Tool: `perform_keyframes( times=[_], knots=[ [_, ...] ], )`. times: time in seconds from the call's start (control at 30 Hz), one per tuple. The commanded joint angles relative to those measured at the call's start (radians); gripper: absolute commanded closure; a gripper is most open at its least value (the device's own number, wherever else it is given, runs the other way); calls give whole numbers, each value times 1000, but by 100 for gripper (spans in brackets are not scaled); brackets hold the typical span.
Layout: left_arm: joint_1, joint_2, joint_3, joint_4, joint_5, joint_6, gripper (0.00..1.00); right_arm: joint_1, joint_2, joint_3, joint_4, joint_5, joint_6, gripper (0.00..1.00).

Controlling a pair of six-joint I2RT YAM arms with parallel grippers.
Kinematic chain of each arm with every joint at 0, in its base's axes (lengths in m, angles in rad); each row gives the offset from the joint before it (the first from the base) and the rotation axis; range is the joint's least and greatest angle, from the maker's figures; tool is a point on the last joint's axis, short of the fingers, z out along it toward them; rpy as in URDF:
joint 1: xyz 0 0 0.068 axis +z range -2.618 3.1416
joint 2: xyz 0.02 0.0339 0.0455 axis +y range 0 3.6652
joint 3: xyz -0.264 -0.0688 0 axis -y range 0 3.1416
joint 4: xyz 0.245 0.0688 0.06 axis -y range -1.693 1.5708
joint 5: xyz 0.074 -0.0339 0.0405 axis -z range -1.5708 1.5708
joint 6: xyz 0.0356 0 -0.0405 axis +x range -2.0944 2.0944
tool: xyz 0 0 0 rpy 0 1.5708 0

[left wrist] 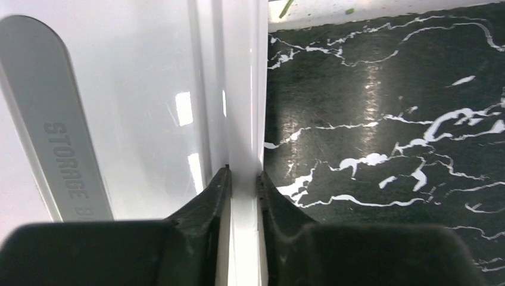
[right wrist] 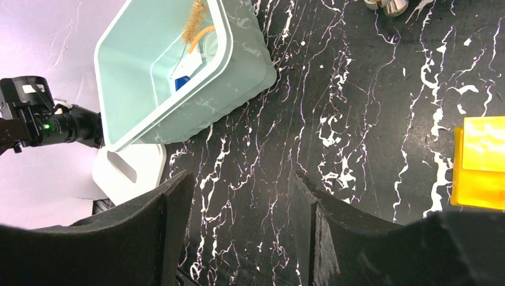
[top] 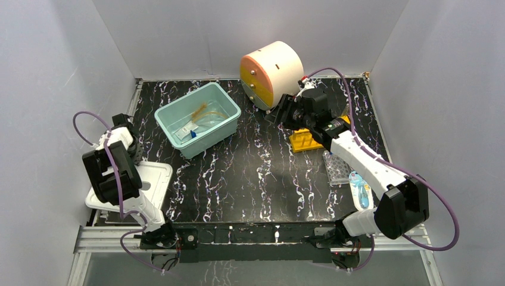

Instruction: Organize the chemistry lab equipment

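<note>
My left gripper (left wrist: 243,173) is shut on the raised rim of a white storage lid (left wrist: 137,107), which lies flat at the table's left edge (top: 156,179). A mint-green bin (top: 229,122) holds a brown brush (top: 199,110), a white packet (top: 189,127) and a blue-capped tube (top: 195,136). My right gripper (right wrist: 241,179) hangs open and empty above bare table, in front of the drum (top: 286,111). A yellow holed rack (top: 304,142) and a clear well plate (top: 336,168) sit beside the right arm.
A cream and orange drum (top: 271,72) lies on its side at the back. A clear packet with blue items (top: 361,190) lies near the right arm's base. White walls close in the black marbled table (top: 250,179) on three sides.
</note>
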Motion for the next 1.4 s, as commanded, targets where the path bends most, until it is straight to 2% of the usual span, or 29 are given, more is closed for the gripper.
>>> perform_keyframes(
  times=[0.0, 0.2, 0.47, 0.73, 0.83, 1.0, 1.23, 1.37],
  knots=[
    [-72, -52, -66, 9, 70, 13, 95, 12, -19, -23, 34, 4, 3, 33],
    [-152, -186, -105, -42, 107, -36, 95, 34, -8, -25, 42, 4, -13, 33],
    [-168, -354, -138, -102, 244, -169, 96, 94, 13, -2, 37, 15, -83, 32],
    [-168, -469, -102, -137, 385, -181, 97, 249, 59, 65, 27, 33, -228, 22],
    [-169, -516, -119, -151, 474, -170, 97, 324, 101, 104, 41, -12, -291, 18],
    [-169, -563, -133, -175, 527, -148, 98, 433, 208, 184, 87, -80, -312, 12],
    [-203, -603, -106, -242, 511, -138, 98, 497, 446, 448, -36, -123, -264, 12],
    [-210, -616, -105, -256, 494, -137, 99, 501, 514, 508, -66, -159, -212, 12]
  ],
)
